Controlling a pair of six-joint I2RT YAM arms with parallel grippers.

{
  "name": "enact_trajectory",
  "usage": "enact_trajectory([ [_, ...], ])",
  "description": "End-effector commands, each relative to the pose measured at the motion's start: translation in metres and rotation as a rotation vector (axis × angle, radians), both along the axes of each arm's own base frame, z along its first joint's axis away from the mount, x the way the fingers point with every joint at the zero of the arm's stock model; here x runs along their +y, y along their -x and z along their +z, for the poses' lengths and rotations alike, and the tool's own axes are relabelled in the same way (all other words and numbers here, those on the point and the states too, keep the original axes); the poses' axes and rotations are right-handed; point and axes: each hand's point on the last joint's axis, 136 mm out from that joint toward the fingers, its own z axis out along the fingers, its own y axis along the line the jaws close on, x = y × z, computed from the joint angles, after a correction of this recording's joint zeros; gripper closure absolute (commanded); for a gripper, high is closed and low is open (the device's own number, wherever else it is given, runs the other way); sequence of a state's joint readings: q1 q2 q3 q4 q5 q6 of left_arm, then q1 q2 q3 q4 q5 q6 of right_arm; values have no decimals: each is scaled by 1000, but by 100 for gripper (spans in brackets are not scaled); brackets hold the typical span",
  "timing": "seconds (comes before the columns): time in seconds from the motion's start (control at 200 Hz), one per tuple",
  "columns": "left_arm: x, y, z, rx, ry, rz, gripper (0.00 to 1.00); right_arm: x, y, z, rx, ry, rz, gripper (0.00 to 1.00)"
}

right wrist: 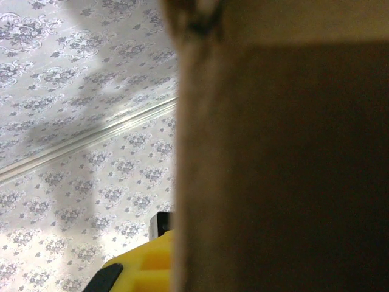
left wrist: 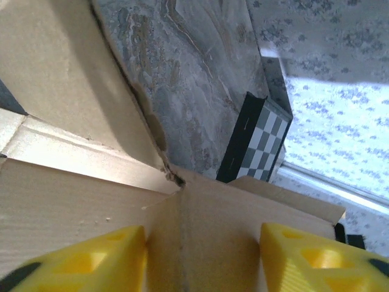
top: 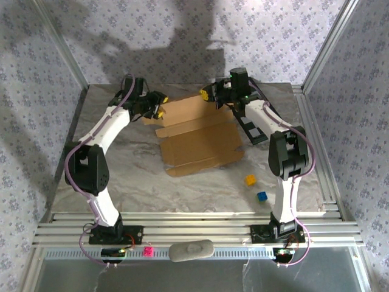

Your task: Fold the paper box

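The paper box [top: 197,139] is a brown creased cardboard sheet lying flat mid-table, with its far flaps raised. My left gripper [top: 155,104] is at its far left corner. In the left wrist view the yellow fingers [left wrist: 115,258] stand apart on either side of a creased cardboard flap [left wrist: 206,231], so the left gripper [left wrist: 203,264] is open. My right gripper [top: 210,96] is at the far right corner. Seen from the right wrist, a cardboard flap [right wrist: 279,170] runs straight into the jaws beside one yellow finger [right wrist: 143,267], and the gripper is shut on it.
A black-and-white checkered board [top: 249,125] [left wrist: 255,143] lies just right of the cardboard. A yellow cube [top: 250,180] and a blue cube [top: 261,196] sit on the marble near the right arm. Aluminium rails border the table.
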State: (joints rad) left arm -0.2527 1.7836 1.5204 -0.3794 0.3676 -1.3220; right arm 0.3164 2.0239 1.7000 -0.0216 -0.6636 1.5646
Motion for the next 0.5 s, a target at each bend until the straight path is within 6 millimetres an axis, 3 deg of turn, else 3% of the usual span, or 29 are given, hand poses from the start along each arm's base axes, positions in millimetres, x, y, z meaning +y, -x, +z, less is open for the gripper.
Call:
enact_trajectory([
  [0.0, 2, -9, 24, -57, 12, 35, 65, 1, -3, 3, -9, -25, 1, 100],
  [0.145, 13, -8, 21, -33, 4, 74, 94, -1, -4, 4, -13, -24, -8, 100],
  [0.19, 15, -7, 20, -30, 5, 82, 100, -1, -4, 4, -14, -25, -9, 100],
  [0.245, 17, -7, 21, -32, 8, 90, 100, -2, -5, 4, -13, -25, -14, 100],
  [0.28, 18, -7, 22, -36, 9, 90, 92, -3, -5, 4, -12, -23, -16, 100],
  [0.35, 23, -6, 30, -57, -1, 86, 53, -5, -6, 3, -10, -24, -22, 100],
  [0.395, 33, -1, 35, -59, -37, 95, 35, -7, -6, 3, -12, -25, -27, 100],
  [0.43, 43, 3, 40, -68, -75, 101, 28, -9, -7, 4, -10, -29, -32, 100],
  [0.495, 66, 14, 49, -87, -155, 113, 26, -11, -8, 9, -16, -36, -37, 100],
])
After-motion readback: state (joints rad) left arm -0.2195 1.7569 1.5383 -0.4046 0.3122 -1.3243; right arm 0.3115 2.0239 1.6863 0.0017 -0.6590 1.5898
